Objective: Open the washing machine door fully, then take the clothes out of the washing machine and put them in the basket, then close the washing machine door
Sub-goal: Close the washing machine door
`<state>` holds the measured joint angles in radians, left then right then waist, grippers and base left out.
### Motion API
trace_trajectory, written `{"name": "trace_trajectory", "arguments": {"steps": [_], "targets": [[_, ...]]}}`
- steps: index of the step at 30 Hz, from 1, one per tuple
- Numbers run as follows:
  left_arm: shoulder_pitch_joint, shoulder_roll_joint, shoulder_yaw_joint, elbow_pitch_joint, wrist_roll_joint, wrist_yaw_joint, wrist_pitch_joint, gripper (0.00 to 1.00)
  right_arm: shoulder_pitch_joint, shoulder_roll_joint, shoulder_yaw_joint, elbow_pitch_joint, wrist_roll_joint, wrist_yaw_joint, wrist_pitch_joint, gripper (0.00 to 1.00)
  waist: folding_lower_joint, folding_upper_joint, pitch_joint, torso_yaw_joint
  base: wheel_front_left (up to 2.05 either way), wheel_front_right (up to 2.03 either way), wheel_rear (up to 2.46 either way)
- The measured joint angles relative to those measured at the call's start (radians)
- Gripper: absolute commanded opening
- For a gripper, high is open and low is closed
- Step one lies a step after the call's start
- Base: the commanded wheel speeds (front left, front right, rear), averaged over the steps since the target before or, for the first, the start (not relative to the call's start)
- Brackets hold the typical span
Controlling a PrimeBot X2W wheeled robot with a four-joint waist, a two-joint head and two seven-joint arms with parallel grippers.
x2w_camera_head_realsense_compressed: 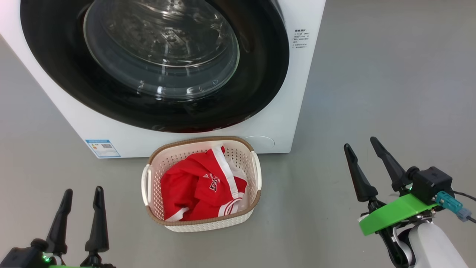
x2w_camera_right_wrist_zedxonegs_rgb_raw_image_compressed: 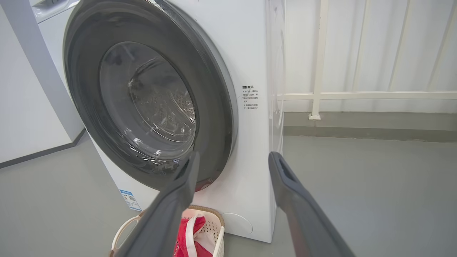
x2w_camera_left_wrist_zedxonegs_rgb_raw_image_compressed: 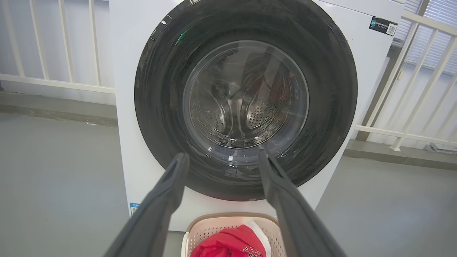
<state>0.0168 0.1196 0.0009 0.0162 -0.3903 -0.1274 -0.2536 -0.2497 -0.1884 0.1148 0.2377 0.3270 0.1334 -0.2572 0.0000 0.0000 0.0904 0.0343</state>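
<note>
The round door with a glossy black frame and bulging clear glass [x2w_camera_head_realsense_compressed: 156, 56] lies flat against the front of the large white front-loading washing machine [x2w_camera_head_realsense_compressed: 290, 123]. We judge it closed, though whether it has latched we cannot tell. Through the glass, in the left wrist view, we see bare perforated steel and no cloth.

The red clothes with white trim [x2w_camera_head_realsense_compressed: 197, 186] lie heaped in the small cream perforated plastic basket with a brown woven-look rim [x2w_camera_head_realsense_compressed: 202, 141]. It stands on the grey floor [x2w_camera_head_realsense_compressed: 390, 74] just beside the foot of the machine, below the door, with its long axis running along the machine's front.

The left gripper [x2w_camera_head_realsense_compressed: 83, 190] hangs low on the left and the right gripper [x2w_camera_head_realsense_compressed: 360, 142] on the right, with the basket between them and well apart from both. Each has its 2 fingers spread wide and carries nothing.

By our reckoning the job looks all but done, so any coming move is a check-press on the door. That turns on 1 relation: the door lies straight ahead of the left gripper, framed between its fingers, while the right gripper sees it slantwise from beyond the machine's right side. The left arm is therefore the better placed.
</note>
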Motion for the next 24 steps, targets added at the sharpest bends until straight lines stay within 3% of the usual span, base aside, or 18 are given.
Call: {"name": "trace_trajectory", "arguments": {"steps": [24], "targets": [[0.023,0.006,-0.015,-0.008,-0.011,0.009,0.001,1.0,0.024,0.007,-0.001,0.006,0.0,0.0,0.0,1.0,0.0,0.0,-0.005,0.001,0.0,0.0,0.0]]}}
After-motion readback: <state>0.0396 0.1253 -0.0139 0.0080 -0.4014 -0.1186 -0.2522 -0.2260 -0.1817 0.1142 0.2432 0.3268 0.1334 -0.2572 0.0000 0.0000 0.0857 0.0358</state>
